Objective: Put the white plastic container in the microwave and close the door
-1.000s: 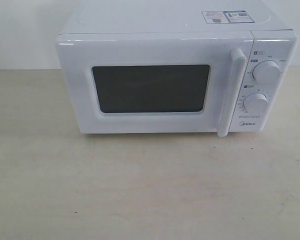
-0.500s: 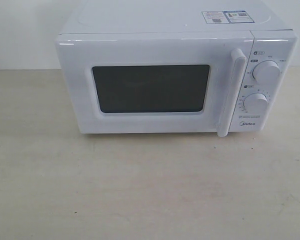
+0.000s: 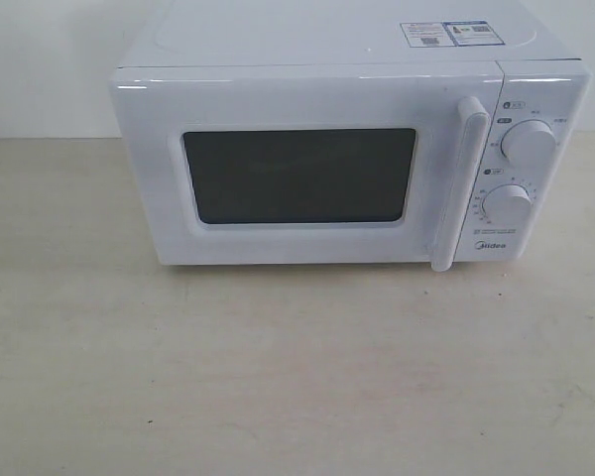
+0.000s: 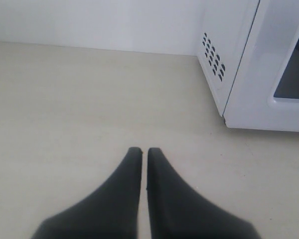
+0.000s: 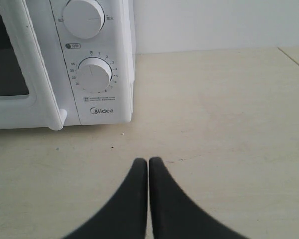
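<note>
Door shut, white plastic container unseen

The microwave stands at the bench's back edge. Whether the container lies behind the dark window cannot be told; if so, nothing remains. The left gripper and right gripper hover pinched together, empty. The logo reads "Midea"; the top sticker is illegible.

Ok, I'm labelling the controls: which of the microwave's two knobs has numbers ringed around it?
The lower knob, just above the Midea logo; the upper knob has only a few marks beside it, no ring of numbers.
</note>
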